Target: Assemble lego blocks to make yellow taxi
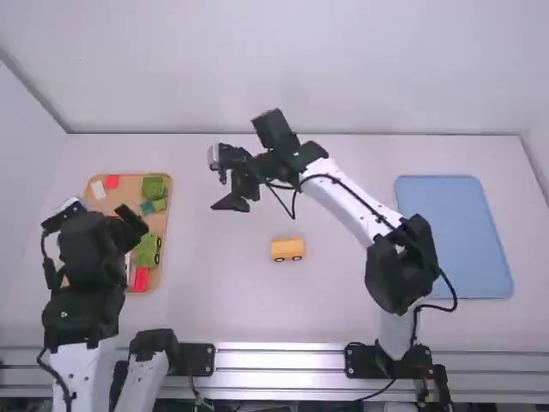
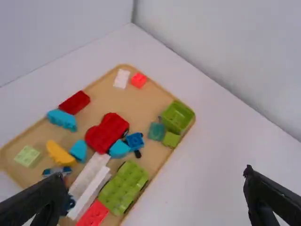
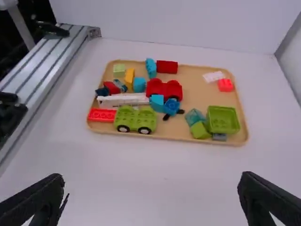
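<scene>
Between pale walls (image 1: pixel 300 69), a white table (image 1: pixel 214 296)

No text, label, brand, number or sign can be read in any of the views.

L arm (image 1: pixel 84 365): wht links, chunky blk joints (image 1: pixel 81 313), thin blk cable (image 1: pixel 53 375). R arm (image 1: pixel 343 199): same wht/blk build, rounded blk elbow (image 1: pixel 399 268), blk cable (image 1: pixel 456 296) looped outside.
</scene>
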Robot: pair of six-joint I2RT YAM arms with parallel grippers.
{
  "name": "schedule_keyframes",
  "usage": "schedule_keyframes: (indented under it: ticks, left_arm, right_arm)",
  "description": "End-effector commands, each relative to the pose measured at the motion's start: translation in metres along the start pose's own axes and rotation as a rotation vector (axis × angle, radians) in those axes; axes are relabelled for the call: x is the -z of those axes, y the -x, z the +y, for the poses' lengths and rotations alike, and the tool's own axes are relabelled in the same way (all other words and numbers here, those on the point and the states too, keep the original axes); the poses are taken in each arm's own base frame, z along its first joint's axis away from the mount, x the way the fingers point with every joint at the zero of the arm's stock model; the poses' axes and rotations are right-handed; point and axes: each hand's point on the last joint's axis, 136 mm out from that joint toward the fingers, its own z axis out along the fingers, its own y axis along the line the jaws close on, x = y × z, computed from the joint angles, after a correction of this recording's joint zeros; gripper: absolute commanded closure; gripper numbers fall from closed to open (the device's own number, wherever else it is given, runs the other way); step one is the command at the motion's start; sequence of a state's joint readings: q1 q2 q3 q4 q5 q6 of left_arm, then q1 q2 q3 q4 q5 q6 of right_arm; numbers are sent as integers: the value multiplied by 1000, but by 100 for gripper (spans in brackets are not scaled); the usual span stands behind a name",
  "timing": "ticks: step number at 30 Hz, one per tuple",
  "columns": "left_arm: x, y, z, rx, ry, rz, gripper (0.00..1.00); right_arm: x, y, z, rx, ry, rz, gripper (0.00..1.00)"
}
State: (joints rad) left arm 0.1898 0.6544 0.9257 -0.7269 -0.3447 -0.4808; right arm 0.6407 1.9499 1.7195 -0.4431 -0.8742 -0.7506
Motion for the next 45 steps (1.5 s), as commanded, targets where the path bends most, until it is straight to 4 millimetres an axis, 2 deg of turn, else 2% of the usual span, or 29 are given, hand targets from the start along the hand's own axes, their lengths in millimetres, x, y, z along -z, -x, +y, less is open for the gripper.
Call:
schedule_keyframes:
  ticks: [1, 8, 11, 12, 14, 21, 23, 24, 26, 28, 29, 33, 36, 37, 40, 41, 42, 43, 44, 45]
  left_arm:
    - [3, 19, 7, 46, 55, -13, 1]
    - [-13, 25, 18, 67, 151, 119, 1]
    - [-21, 29, 41, 108, 245, 142, 1]
    - [-21, 29, 42, 111, 250, 142, 1]
    - [-22, 28, 63, 157, 316, 159, 1]
    - [-30, 38, 86, 252, 251, 169, 1]
    - [-32, 39, 97, 291, 273, 165, 1]
    - [-33, 38, 113, 347, 324, 162, 1]
    - [-35, 36, 124, 394, 359, 166, 0]
    - [-39, 30, 137, 431, 397, 197, 1]
    - [-39, 30, 137, 431, 397, 197, 1]
    - [-63, 13, 136, 387, 346, 321, 3]
    - [-91, -1, 143, 403, 350, 410, 7]
    - [-95, -5, 144, 407, 351, 428, 7]
    - [-120, -26, 146, 439, 330, 541, 12]
    - [-120, -26, 146, 439, 330, 541, 12]
    - [-133, -38, 149, 445, 335, 587, 13]
    - [-140, -43, 150, 445, 338, 608, 11]
    - [-145, -48, 152, 443, 346, 624, 2]
    - [-152, -55, 155, 449, 363, 647, 1]
  right_arm:
    - [-4, 7, -6, 42, -38, 20, 1]
    - [-14, 10, -1, 76, -41, 37, 1]
    - [-13, 9, -2, 72, -42, 39, 2]
    - [-13, 9, -2, 72, -42, 40, 2]
    - [-13, 9, -2, 72, -41, 39, 1]
    - [-13, 8, -2, 102, -41, 40, 2]
    - [-13, 8, -2, 109, -41, 41, 2]
    - [-13, 9, -2, 111, -42, 39, 2]
    - [-13, 9, -2, 112, -43, 39, 2]
    - [-13, 9, -2, 112, -43, 39, 2]
    - [-13, 9, -2, 112, -43, 39, 2]
    - [-13, 8, -2, 111, -43, 39, 2]
    - [-13, 8, -2, 112, -42, 39, 2]
    - [-13, 9, -2, 111, -43, 39, 2]
    - [-14, 8, -1, 113, -40, 40, 2]
    - [-14, 8, -1, 113, -40, 40, 2]
    - [-14, 8, -1, 118, -40, 40, 2]
    - [-13, 8, -1, 118, -40, 40, 2]
    - [-14, 8, -1, 118, -40, 40, 2]
    - [-13, 8, -1, 118, -40, 40, 2]
